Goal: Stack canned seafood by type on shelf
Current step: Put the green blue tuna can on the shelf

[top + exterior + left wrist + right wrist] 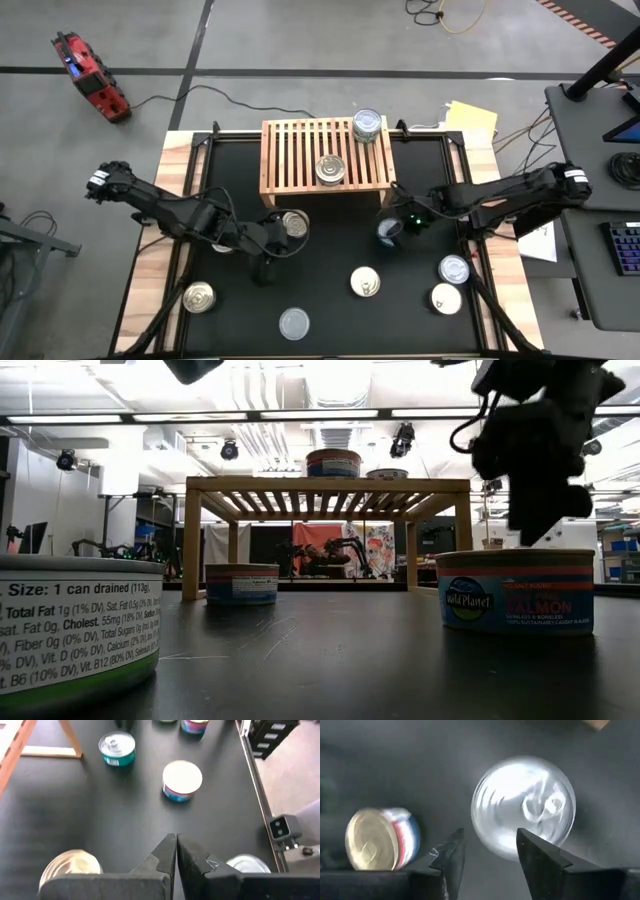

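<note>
High view first: we see the black table (330, 250) with the light-wood shelf (300, 150) standing at its far middle edge. Two cans sit on the slatted top, one at the far right corner (367, 125) and one near the front edge (331, 170). Our left arm reaches in from the left, and its gripper (263, 268), jaws clenched on nothing, hovers near a gold-lidded can (294, 224) in front of the shelf. Our right gripper (392, 228) hangs just off the shelf's right front leg, over a silver-lidded can (524, 805), fingers parted but short of it, not gripping. Loose cans lie on the near half: gold-lidded (199, 297), grey-lidded (294, 323), whitish (365, 282), and two at right (454, 268) (446, 298).
</note>
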Controlling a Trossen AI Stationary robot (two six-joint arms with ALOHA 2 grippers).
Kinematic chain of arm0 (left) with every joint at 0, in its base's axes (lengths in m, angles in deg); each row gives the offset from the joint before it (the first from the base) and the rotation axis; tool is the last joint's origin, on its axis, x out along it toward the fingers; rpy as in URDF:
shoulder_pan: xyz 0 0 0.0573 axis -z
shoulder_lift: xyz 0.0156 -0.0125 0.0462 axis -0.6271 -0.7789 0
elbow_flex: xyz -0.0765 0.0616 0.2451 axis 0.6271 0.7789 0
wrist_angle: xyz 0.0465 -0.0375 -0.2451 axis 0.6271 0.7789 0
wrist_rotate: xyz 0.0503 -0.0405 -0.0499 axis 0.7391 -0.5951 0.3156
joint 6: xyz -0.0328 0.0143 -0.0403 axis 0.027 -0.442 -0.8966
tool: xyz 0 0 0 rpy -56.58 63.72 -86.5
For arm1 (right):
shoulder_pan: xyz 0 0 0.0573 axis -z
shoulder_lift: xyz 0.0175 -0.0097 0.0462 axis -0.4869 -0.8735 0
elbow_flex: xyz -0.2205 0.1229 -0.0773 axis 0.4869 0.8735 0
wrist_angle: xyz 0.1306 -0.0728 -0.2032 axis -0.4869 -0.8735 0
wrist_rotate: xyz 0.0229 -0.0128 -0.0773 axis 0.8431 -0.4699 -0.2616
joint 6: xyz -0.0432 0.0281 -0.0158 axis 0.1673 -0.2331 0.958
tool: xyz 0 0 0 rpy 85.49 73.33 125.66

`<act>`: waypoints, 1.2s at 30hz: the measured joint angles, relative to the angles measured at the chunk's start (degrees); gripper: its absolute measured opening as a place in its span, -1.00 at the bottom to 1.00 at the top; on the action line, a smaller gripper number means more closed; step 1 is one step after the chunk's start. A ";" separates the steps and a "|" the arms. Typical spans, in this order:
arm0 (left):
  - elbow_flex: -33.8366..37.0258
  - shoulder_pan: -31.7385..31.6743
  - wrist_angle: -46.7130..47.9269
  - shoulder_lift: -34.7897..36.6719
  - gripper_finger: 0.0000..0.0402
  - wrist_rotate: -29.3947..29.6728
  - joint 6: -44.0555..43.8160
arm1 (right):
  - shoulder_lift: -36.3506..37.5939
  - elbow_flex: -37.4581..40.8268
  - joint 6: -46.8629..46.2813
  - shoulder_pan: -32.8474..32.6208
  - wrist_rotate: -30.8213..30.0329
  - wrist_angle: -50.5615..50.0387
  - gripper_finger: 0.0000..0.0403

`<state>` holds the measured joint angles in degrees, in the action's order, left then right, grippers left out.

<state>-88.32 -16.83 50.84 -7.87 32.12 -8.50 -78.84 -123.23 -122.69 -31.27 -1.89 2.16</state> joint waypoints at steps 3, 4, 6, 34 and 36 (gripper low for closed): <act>4.43 -0.10 -7.39 1.13 -1.00 -0.04 -0.24 | -2.16 0.20 0.56 0.00 -2.46 1.37 -0.28; 6.26 -0.10 -10.40 1.64 -1.00 -0.03 -0.81 | -2.86 0.20 0.64 0.00 -2.84 1.57 -0.32; 9.89 -0.10 -16.73 2.68 -1.00 -0.04 -2.39 | -4.28 0.20 0.62 0.00 -3.27 1.48 -0.41; 19.23 -0.17 -29.09 6.37 -1.00 6.12 -8.45 | -12.26 0.29 -0.46 -2.90 -2.53 22.04 -0.94; 19.23 -0.17 -28.76 5.89 -1.00 6.12 -8.48 | -13.29 0.29 0.70 -3.10 -0.34 29.59 -0.94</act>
<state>-69.09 -16.99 22.08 -1.99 38.24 -16.98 -92.13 -122.94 -121.99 -34.37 -2.23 31.75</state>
